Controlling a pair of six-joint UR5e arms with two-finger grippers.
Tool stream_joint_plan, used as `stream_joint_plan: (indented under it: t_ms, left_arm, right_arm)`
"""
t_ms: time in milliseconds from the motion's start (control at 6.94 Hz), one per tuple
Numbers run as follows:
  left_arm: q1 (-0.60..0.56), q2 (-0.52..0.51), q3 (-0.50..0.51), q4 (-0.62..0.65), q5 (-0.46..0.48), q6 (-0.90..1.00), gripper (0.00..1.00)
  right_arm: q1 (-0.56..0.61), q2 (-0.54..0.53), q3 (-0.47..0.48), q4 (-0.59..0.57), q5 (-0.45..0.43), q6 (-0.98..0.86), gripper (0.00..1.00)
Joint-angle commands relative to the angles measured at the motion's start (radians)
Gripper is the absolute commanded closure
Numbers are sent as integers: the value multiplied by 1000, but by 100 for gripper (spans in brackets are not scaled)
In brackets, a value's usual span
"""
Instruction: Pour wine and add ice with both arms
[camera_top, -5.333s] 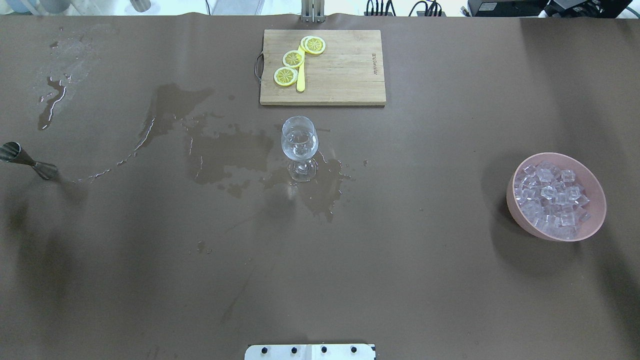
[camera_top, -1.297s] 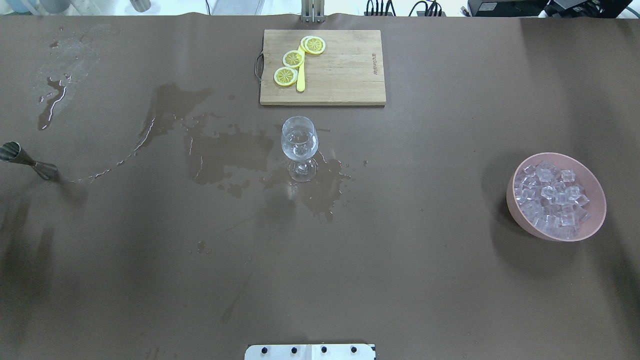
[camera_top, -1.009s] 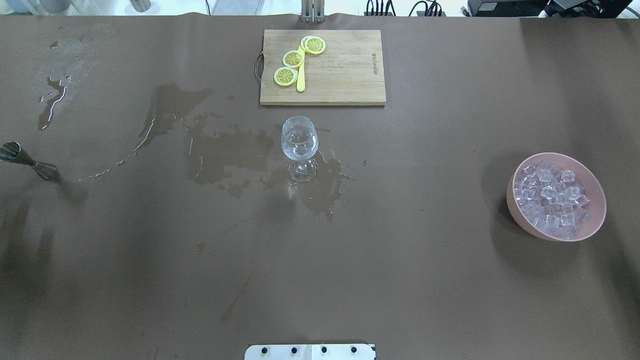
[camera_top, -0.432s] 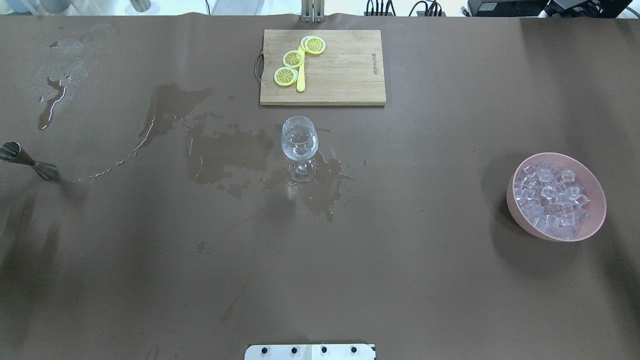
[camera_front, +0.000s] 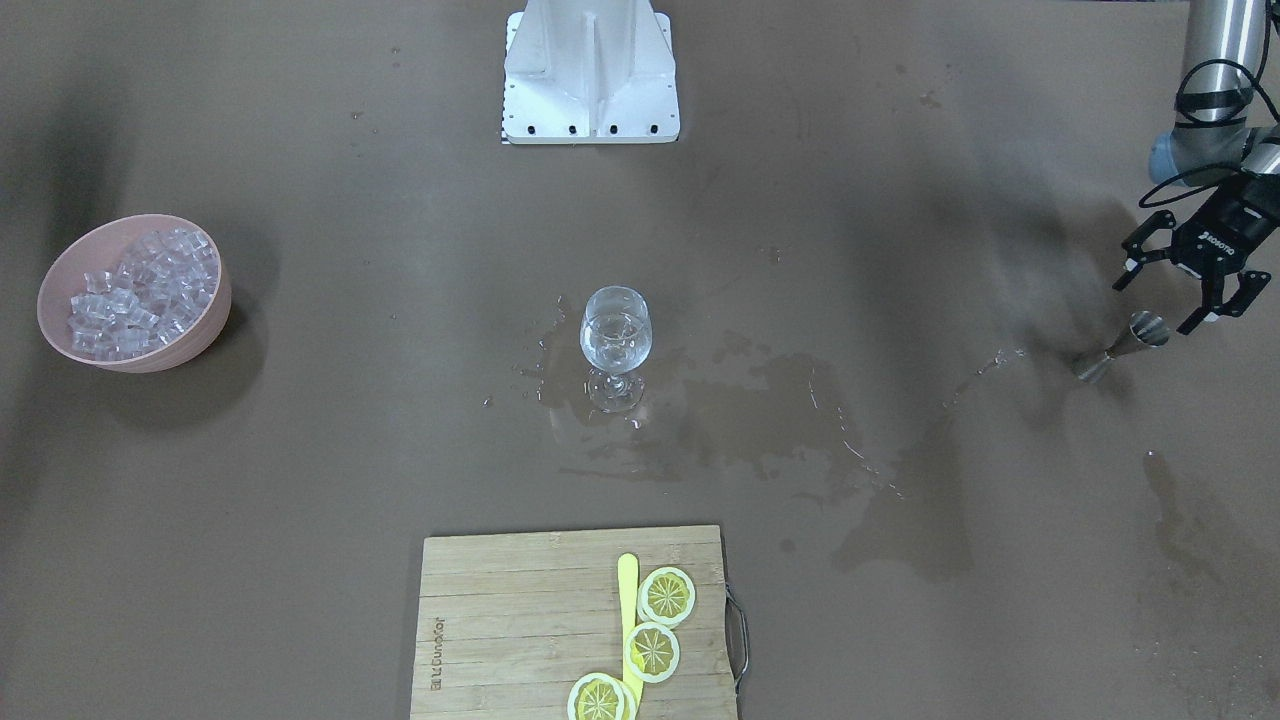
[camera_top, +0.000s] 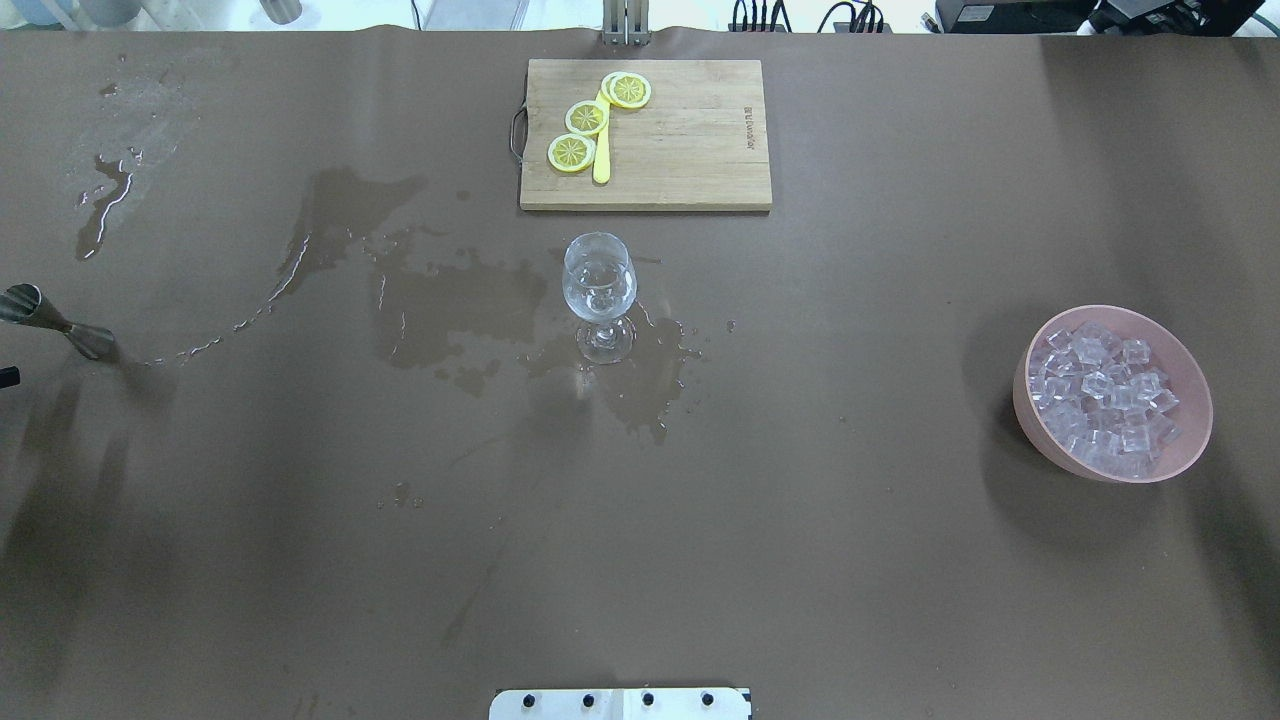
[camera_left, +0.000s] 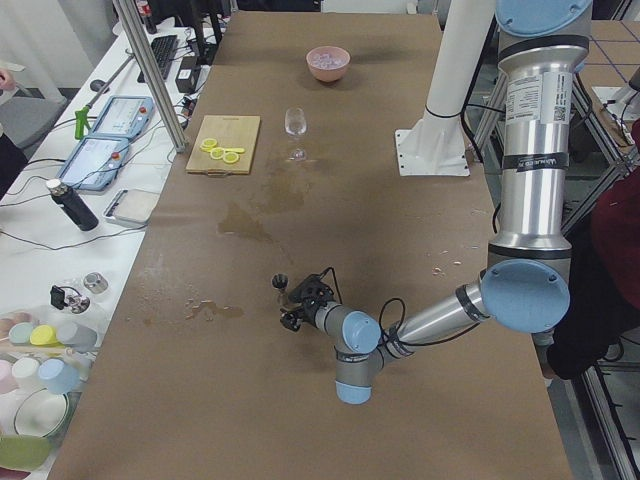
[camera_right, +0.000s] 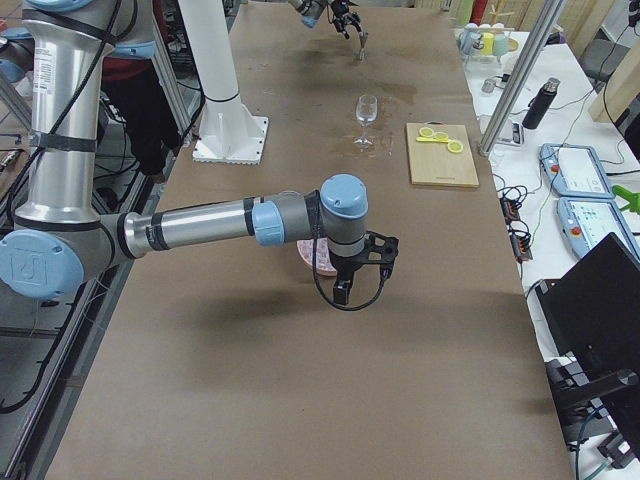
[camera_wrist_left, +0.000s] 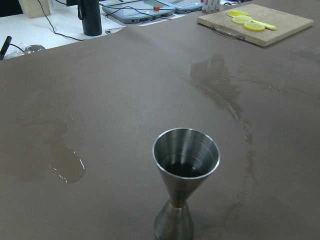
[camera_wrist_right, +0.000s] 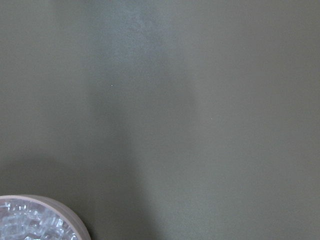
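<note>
Front-facing view: left gripper (camera_front: 1182, 305) spread, just beside the jigger (camera_front: 1120, 345) on counter (camera_front: 900, 150). Pinch it at the waist, keep upright. Right gripper's state: open. Ice (camera_front: 140, 290) in bowl (camera_front: 205, 330); wine glass (camera_front: 615, 345) centre.

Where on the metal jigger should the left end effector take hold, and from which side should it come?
Probably at the narrow waist of the jigger, coming level from the left end effector's own side. The jigger stands upright, two cones meeting at that neck, and its upper cup seems to hold liquid.
</note>
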Motion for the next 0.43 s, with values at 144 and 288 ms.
stream_joint_plan:
  t_ms: [144,288]
  left_arm:
    - [49,-27,-2,3,49,-4,2]
    - [49,-29,-2,7,49,-4,2]
  right_arm:
    - [0,-5,0,-8,1,-1,0]
    - [0,-8,-2,-5,1,-3,0]
